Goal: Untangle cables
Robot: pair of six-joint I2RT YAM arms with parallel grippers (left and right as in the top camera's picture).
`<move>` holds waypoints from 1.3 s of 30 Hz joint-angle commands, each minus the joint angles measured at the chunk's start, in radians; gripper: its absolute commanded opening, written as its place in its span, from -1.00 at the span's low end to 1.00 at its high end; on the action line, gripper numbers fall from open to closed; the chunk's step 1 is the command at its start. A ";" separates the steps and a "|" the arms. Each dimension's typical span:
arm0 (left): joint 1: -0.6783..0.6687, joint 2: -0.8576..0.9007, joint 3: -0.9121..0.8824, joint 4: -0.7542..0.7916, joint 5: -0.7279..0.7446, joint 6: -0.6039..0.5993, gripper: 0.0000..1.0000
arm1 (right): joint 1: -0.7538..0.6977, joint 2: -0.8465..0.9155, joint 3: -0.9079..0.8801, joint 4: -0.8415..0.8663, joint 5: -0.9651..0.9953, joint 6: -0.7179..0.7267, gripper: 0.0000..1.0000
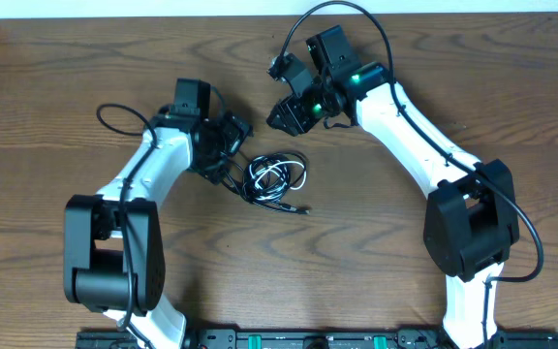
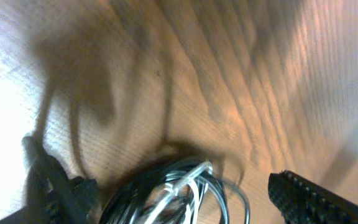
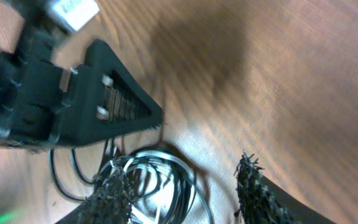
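The tangled bundle of thin black and white cables (image 1: 277,179) lies in a small coil on the brown wooden table (image 1: 376,252), near its middle. One black plug end (image 1: 303,207) trails out toward five o'clock.

In judgement, the step in hand is finding a fresh hold to pull the coil apart. It would go best if each arm took a different cord: one at an outer black loop, the other at the white strand (image 2: 188,180) in the core. They should then draw apart slowly along the table, so the knot loosens rather than tightens. Pinching several strands at once would only drag the whole bundle.

The left arm (image 1: 148,165) reaches in from ten o'clock of the coil. The left arm's jaws are spread wide and released, straddling the bundle's edge without clamping it. The right arm (image 1: 405,126) hangs at about twelve o'clock, clear of the cords. The right arm's jaws are parted about halfway and hold nothing.
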 commanded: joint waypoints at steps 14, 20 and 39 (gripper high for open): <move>0.005 -0.045 0.138 -0.444 -0.282 0.449 0.89 | 0.030 0.059 -0.082 -0.311 -0.012 0.157 -0.98; 0.004 -0.041 0.130 -0.415 -0.322 0.597 0.52 | 0.031 0.129 -0.105 -0.302 -0.073 0.243 -0.98; -0.027 -0.021 0.085 -0.325 -0.259 0.606 0.25 | 0.002 0.216 -0.103 0.106 -0.185 0.500 -0.99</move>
